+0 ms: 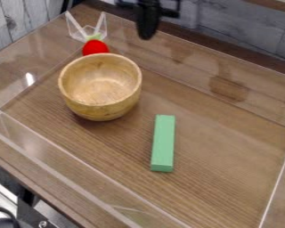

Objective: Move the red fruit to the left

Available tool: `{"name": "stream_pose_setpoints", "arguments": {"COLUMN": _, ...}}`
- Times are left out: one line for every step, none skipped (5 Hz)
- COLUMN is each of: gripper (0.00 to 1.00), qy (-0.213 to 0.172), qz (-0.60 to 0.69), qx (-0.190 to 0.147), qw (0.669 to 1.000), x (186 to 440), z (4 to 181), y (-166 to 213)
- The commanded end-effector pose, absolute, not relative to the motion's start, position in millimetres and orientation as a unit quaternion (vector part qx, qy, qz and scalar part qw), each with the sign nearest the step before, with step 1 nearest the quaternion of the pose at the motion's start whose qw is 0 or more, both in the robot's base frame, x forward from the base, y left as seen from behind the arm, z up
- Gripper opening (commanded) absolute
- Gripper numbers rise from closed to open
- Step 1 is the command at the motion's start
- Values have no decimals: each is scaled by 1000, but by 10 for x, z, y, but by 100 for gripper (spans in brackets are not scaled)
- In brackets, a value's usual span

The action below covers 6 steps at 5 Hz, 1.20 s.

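- The red fruit [95, 47] is seen in the upper left of the frame, just behind the wooden bowl [101, 86], resting on the table [228, 134].
- It is held by nothing, so either the move is judged finished or the fruit was let go short.
- The gripper [148, 32] is poised at top centre, apart from the fruit, pointed downward, jaws clenched on nothing.
- The green block [164, 142] lies untouched at lower centre.

Matt wooden bowl [101, 87] and matt green block [164, 142] on glossy wood-grain table [228, 134].
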State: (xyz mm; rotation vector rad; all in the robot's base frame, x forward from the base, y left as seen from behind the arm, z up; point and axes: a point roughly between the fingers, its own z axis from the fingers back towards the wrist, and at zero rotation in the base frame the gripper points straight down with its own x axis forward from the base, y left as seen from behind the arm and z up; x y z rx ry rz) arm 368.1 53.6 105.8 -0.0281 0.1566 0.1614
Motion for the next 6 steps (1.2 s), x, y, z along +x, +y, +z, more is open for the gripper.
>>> {"name": "stream_pose_setpoints", "arguments": {"gripper": 0, "qy": 23, "qz": 78, "qx": -7, "qw": 997, "x": 3694, "z": 1349, "y": 353}}
{"name": "stream_pose_setpoints", "arguments": {"gripper": 0, "qy": 22, "qz": 67, "qx": -3, "qw": 998, "x": 3710, "z": 1236, "y": 99}}
{"name": "stream_pose_setpoints", "arguments": {"gripper": 0, "qy": 21, "qz": 59, "qx": 0, "qw": 998, "x": 3719, "z": 1128, "y": -58}}
{"name": "stream_pose_setpoints", "arguments": {"gripper": 0, "qy": 25, "qz": 50, "qx": 5, "qw": 998, "x": 3713, "z": 1027, "y": -111}}
{"name": "stream_pose_setpoints", "arguments": {"gripper": 100, "qy": 29, "qz": 49, "qx": 6, "qw": 998, "x": 3701, "z": 992, "y": -115}}
{"name": "stream_pose_setpoints", "arguments": {"gripper": 100, "qy": 31, "qz": 51, "qx": 3, "qw": 998, "x": 3685, "z": 991, "y": -112}}
